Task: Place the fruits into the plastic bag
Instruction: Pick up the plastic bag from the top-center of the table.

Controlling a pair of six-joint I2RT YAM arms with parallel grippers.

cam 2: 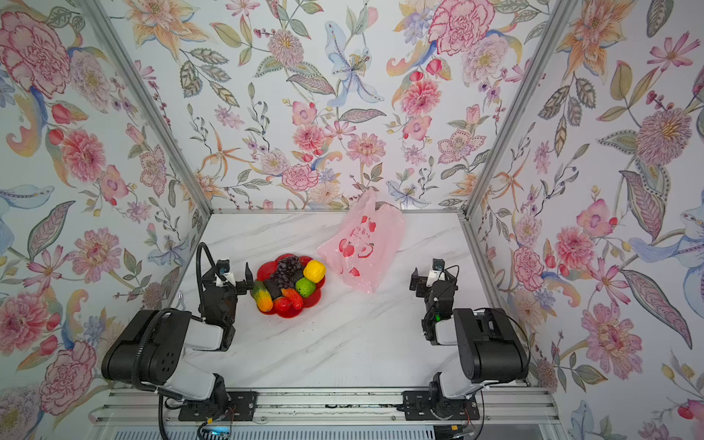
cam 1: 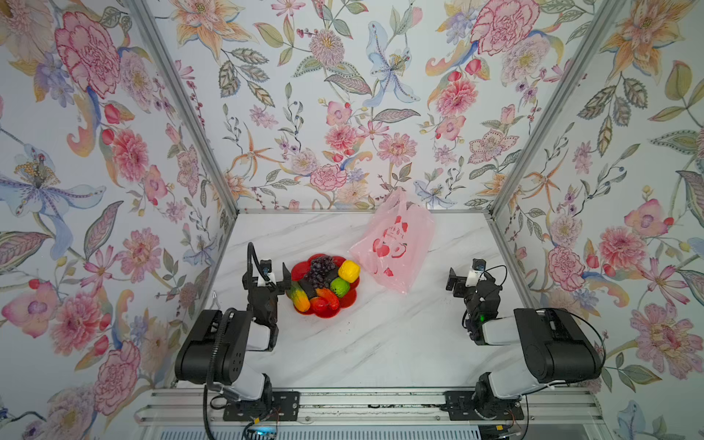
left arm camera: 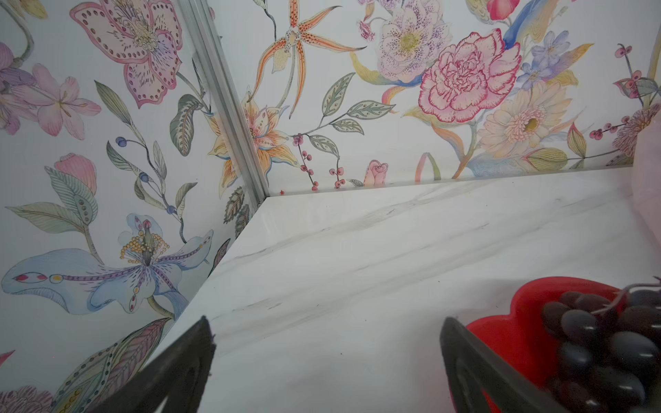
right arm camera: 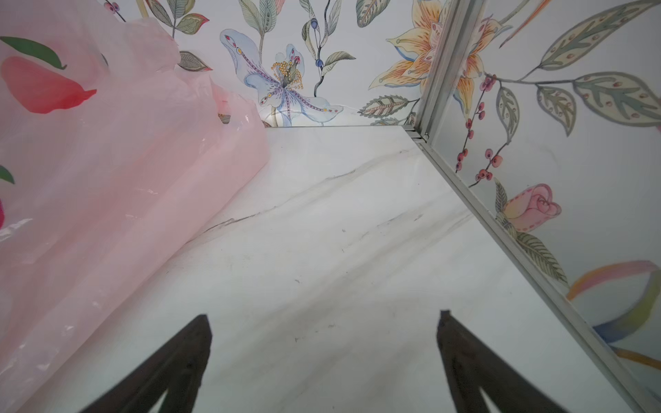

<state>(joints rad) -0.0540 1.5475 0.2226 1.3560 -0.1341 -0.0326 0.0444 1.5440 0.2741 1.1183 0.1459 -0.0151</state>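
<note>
The fruits lie piled on a red flower-shaped plate (cam 1: 349, 301) at the table's left centre: a dark purple grape bunch (cam 1: 322, 270) (left arm camera: 601, 339), a yellow ribbed one (cam 1: 348, 271), a green round one (cam 1: 340, 286), a red one (cam 1: 319, 304), an orange one (cam 1: 329, 298) and a green-orange elongated one (cam 1: 299, 296). The pink plastic bag (cam 1: 396, 244) (cam 2: 362, 244) (right arm camera: 107, 178) lies slumped behind and to the right of the plate. My left gripper (cam 1: 266, 274) (left arm camera: 326, 319) stands open and empty just left of the plate. My right gripper (cam 1: 470, 276) (right arm camera: 323, 314) is open and empty, right of the bag.
The white marble table (cam 1: 381, 343) is closed in by flowered walls at the back and both sides, with metal corner posts (cam 1: 183, 103). An aluminium rail (cam 1: 365, 404) carrying both arm bases runs along the front edge.
</note>
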